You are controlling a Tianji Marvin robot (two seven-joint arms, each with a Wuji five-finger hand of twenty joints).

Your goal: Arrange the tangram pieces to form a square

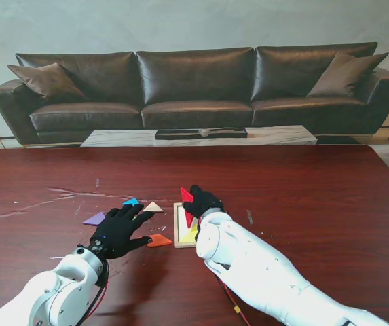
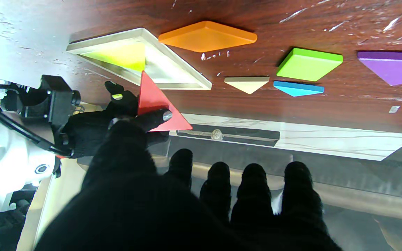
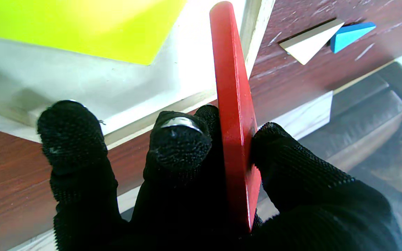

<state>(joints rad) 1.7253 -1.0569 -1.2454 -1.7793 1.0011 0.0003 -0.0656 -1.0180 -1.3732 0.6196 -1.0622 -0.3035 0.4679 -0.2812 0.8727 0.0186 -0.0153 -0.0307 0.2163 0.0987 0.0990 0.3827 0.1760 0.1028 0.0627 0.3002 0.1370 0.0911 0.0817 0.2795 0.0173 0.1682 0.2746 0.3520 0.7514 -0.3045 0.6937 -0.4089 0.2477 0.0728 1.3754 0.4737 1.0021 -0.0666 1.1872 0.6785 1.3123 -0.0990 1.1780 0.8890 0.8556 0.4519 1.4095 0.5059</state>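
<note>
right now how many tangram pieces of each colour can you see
red: 1, held in the right hand
yellow: 1, in the tray
orange: 1
green: 1
cream: 1
blue: 1
purple: 1
total: 7

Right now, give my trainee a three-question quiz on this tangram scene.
1. True or false: the right hand pinches the red triangle on its edge over the wooden tray.
2. Which piece already lies in the tray? A) purple B) yellow-green triangle C) blue
3. Fill in: the left hand is ____ and holds nothing.

Key: 1 true; 2 B; 3 open
</note>
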